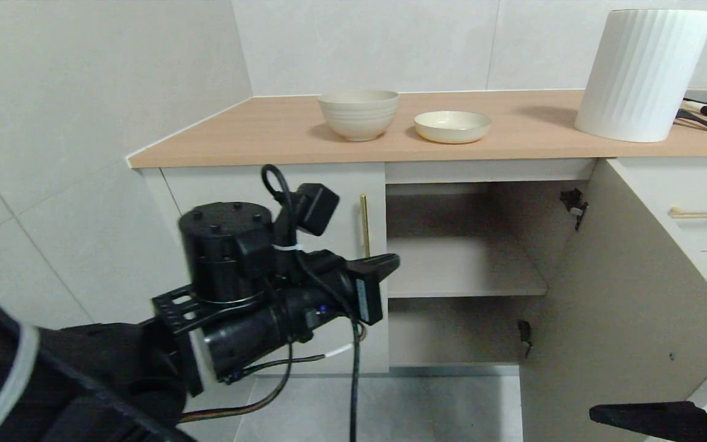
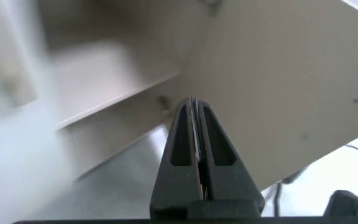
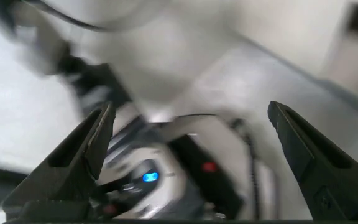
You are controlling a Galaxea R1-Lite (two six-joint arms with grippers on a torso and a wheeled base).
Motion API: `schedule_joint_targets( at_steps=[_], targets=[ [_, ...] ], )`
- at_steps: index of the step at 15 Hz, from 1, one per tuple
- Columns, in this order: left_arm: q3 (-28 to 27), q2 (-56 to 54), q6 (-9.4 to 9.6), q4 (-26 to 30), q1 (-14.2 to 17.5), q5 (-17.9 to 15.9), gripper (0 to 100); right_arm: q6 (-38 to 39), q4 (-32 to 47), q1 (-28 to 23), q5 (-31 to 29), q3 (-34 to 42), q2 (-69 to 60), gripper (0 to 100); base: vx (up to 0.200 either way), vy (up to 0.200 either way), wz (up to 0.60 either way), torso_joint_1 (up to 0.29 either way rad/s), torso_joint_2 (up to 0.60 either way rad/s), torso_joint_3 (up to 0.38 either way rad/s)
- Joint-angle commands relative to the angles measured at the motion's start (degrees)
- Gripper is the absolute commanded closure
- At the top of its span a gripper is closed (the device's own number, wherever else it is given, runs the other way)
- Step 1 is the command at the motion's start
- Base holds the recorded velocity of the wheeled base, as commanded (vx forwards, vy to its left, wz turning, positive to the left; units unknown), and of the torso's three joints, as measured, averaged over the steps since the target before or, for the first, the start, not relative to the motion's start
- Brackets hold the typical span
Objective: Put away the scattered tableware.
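Ribbed bowl [image 1: 358, 114], shallow glossy dish [image 1: 452, 126] on wood-grain worktop [image 1: 267, 132]. Left tool [image 2: 192, 104] closed, empty; right tool [image 3: 190, 112] spread wide, empty, surroundings blurred.

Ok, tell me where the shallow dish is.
In the head view the shallow dish sits on the countertop, right of the deeper bowl, above the open cabinet.

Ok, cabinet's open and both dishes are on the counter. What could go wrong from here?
1. The left gripper is shut, low before the cabinet; unless it opens first, it may shove the bowl rather than grip it.
2. The open door juts out beside the right gripper; a swing upward could clip it.
3. The shallow dish sits close beside the bowl; lifting one may nudge the other.
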Motion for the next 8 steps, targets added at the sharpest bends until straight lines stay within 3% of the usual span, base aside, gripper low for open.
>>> schedule_joint_targets(
  at_steps=[1,4,5,8],
  targets=[
    [8.22,-16.71,-0.03,8.69,6.66,-0.26,100,-2.02,0.01,1.35,-1.68,-0.47,2.2,0,0.0,0.0,0.0,0.0,0.0,0.0],
    [10.24,-25.94,0.05,19.15,8.69,-0.61,100,-2.11,0.09,1.52,-2.21,-2.76,5.01,0,0.0,0.0,0.0,0.0,0.0,0.0],
    [9.8,-28.66,0.14,24.43,9.48,-0.61,100,-2.2,0.09,2.32,-5.02,-5.31,8.0,0,0.0,0.0,0.0,0.0,0.0,0.0],
    [9.71,-28.84,1.9,26.01,11.5,-0.7,100,-2.02,-0.08,0.47,-12.23,-10.49,15.47,0,0.0,0.0,0.0,0.0,0.0,0.0]
  ],
)
